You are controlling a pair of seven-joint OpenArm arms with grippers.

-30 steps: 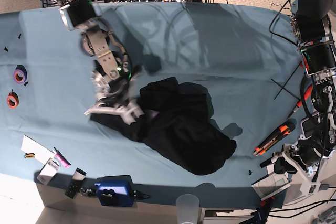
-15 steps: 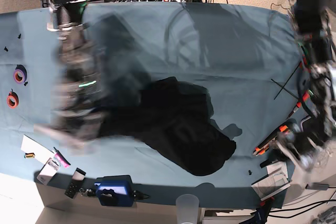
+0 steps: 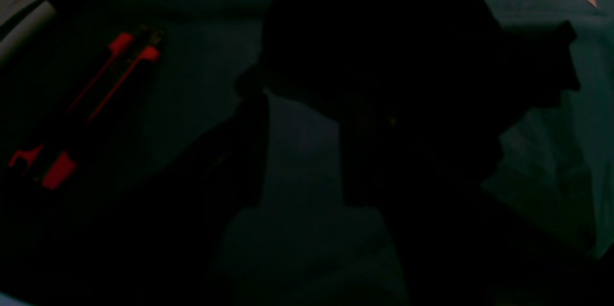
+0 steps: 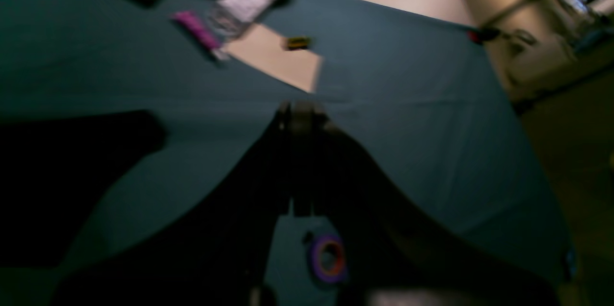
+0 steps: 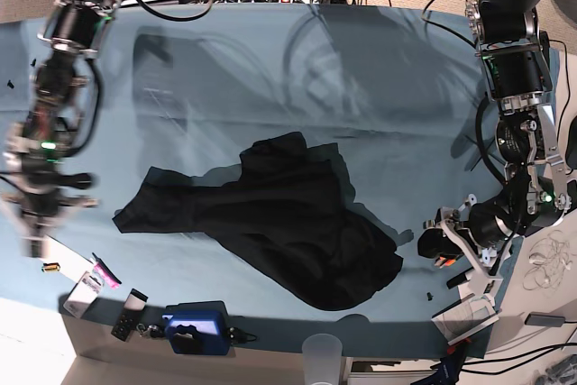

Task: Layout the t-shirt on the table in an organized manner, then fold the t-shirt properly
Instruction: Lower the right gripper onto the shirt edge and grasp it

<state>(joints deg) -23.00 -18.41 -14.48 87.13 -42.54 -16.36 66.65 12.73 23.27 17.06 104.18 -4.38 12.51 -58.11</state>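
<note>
Laying out is barely begun: the shirt (image 5: 288,223) sits in a crumpled black heap mid-bench, nearer the front edge, with one part drawn out flat toward the left edge, maybe a sleeve or hem, can't tell which. No collar, print or clear outline shows, so spreading is mostly left and folding is not started, by my read.

Right gripper (image 4: 300,164) is over the left edge of the bench (image 5: 379,78), well apart from the shirt, jaws together on nothing; a purple tape roll (image 4: 327,259) lies under it. Left gripper (image 5: 451,245) hangs near the front right corner, just beside the shirt's right end; its wrist view is too dark, but the jaws look apart and empty.

Room: the whole back half of the bench is bare cloth, plenty of space to pull the shirt back and flat. Front edge is tight: blue box (image 5: 194,329) and cup (image 5: 322,350) just below the heap, paper and small bits (image 5: 86,286) at the front left corner, red-handled tools (image 3: 96,100) by the right edge close to the left gripper.
</note>
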